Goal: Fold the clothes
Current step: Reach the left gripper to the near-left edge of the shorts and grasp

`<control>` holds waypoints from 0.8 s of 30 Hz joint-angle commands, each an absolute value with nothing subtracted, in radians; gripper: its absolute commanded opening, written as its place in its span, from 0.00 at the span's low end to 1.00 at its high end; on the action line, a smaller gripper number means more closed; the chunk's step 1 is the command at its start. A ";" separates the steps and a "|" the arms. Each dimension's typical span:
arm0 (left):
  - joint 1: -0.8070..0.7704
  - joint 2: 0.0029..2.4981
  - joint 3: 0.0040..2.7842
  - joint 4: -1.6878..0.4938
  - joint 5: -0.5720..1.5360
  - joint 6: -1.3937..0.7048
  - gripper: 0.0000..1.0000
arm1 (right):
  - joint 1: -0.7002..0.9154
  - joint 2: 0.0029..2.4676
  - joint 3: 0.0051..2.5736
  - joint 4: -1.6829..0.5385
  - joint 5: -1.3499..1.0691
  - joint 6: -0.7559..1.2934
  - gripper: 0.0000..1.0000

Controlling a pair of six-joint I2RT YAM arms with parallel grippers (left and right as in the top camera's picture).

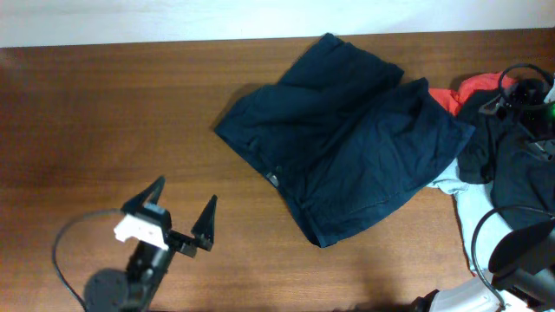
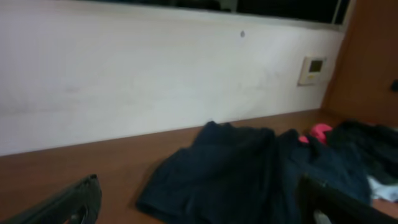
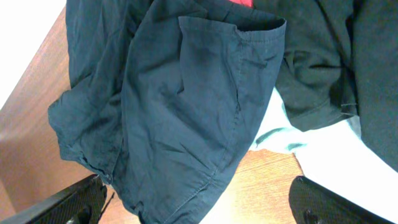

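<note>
The clothes, dark navy shorts [image 1: 347,147], lie spread and rumpled on the wooden table [image 1: 104,113], right of centre, with their waistband toward the near edge. My left gripper [image 1: 184,198] hovers at the near left, a good distance from the shorts, open and empty. In the left wrist view the shorts [image 2: 236,168] lie ahead between the spread fingers of the left gripper [image 2: 198,186]. My right gripper [image 3: 196,199] hangs open to the right of the shorts [image 3: 180,106], holding nothing.
At the right end lies a pile: a red garment [image 1: 451,94], a black garment [image 1: 512,147] and a light blue T-shirt [image 1: 473,208] partly under the shorts. A white wall with a small panel [image 2: 311,70] runs behind the table.
</note>
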State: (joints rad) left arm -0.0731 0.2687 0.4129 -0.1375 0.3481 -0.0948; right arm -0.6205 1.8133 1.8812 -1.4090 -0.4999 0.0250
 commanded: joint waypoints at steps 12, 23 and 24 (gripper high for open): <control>-0.135 0.939 0.853 -0.392 0.666 -0.109 0.99 | -0.616 1.789 1.889 -1.410 -0.501 0.015 0.98; -0.454 1.193 0.938 -0.442 0.472 -0.108 0.99 | -0.616 1.789 1.889 -1.410 -0.501 0.015 0.99; -0.470 1.205 0.938 -0.442 0.461 -0.108 0.99 | -0.616 1.789 1.889 -1.410 -0.501 0.015 0.99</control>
State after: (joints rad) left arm -0.4248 1.1770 0.9222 -0.4397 0.5220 -0.1028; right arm -0.6201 1.8133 1.8812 -1.4097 -0.4992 0.0223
